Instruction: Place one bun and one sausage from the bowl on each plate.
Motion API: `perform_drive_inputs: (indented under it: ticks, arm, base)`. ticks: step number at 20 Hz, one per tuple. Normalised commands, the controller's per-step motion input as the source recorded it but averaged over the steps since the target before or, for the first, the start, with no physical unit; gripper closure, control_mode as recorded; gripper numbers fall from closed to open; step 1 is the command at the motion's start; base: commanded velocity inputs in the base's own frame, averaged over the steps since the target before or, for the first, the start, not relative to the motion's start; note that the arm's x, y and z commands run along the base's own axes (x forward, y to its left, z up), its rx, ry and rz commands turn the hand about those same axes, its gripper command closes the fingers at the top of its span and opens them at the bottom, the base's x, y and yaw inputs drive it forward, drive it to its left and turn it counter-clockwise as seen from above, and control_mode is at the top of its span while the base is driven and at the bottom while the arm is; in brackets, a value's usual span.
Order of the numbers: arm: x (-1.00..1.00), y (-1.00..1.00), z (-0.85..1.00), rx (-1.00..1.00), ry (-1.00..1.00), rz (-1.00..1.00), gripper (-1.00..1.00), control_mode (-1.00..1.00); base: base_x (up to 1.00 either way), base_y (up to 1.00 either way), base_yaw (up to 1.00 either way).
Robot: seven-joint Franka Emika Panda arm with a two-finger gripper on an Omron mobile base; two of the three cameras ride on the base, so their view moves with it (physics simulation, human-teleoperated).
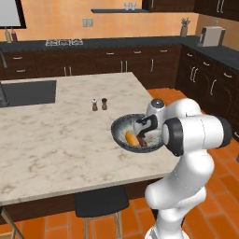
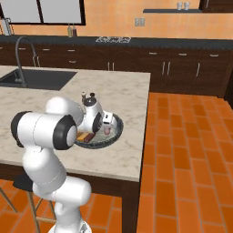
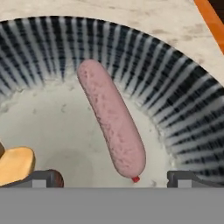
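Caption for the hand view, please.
Open gripper poised over the bowl, a pink sausage lying between its fingertips, a bun at the left.

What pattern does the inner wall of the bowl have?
Dark and pale stripes radiating from the centre on the bowl; the hand view shows it best.

On a marble island (image 1: 56, 135), the white arm (image 1: 186, 140) bends over a dark speckled bowl (image 1: 120, 128) — bun (image 1: 131, 138) and sausage (image 1: 141, 141) inside — near two shakers (image 1: 99, 104).
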Motion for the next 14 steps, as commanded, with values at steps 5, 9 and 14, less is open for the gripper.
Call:
perform_drive_inputs:
  ticks: [5,9,14]
  arm:
    - [0.01,-0.08,-0.18,-0.02,-0.05,0.0,-1.0,-1.0]
    - [0.0,-0.11,-0.06,0.0,-0.07,0.0,-1.0,-1.0]
    - [0.08,-0.03,-0.17,0.0,-0.03,0.0,-1.0,-1.0]
  base:
    - [0.0,0.0,0.0]
    - [0.0,0.0,0.0]
    - [0.0,0.0,0.0]
